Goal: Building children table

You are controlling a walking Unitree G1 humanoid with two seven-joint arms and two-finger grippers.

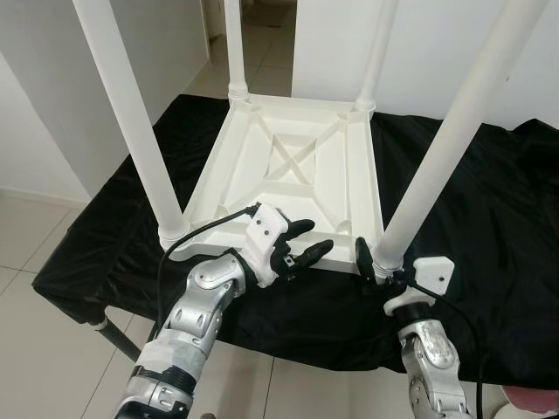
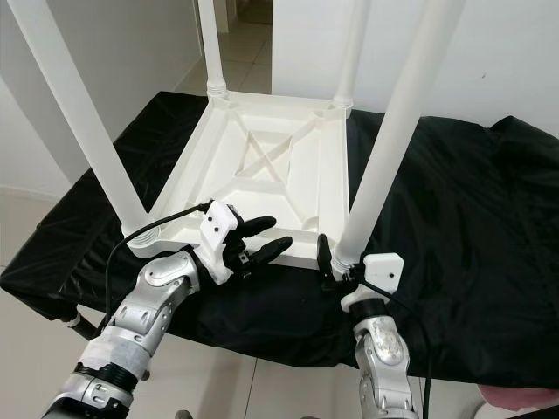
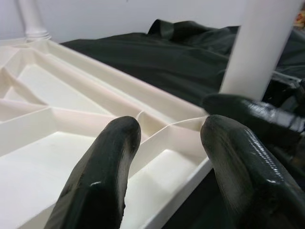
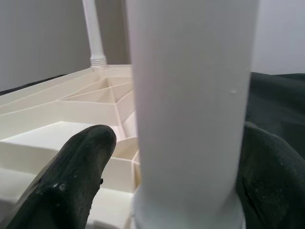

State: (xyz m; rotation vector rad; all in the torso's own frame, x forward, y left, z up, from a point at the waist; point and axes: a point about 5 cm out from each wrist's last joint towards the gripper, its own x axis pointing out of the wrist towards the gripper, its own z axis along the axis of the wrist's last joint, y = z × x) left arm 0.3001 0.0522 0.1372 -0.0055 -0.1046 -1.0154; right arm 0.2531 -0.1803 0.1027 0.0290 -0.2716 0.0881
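A white plastic children's table (image 1: 297,166) lies upside down on a black cloth (image 1: 472,209) that covers a low surface, its ribbed underside facing up with a raised X-shaped brace at the middle. Four white legs stand up from its corners: the far left leg (image 1: 234,44), the far right leg (image 1: 380,52), the near left leg (image 1: 131,113) and the near right leg (image 1: 445,131). The right gripper (image 1: 377,266) sits at the foot of the near right leg, where the leg meets its corner socket; in the right wrist view one black finger (image 4: 71,181) shows on either side of the white tube, so the fingers are open around the leg near its base. The left gripper (image 1: 306,240) hovers over the near edge of the tabletop, between the two near legs and closer to the right one, its fingers (image 3: 105,176) spread apart and released, with nothing between them but the ribbed rim below. Pale floor tiles (image 1: 35,236) lie to the left of the cloth, and a white wall (image 1: 454,44) rises behind it.
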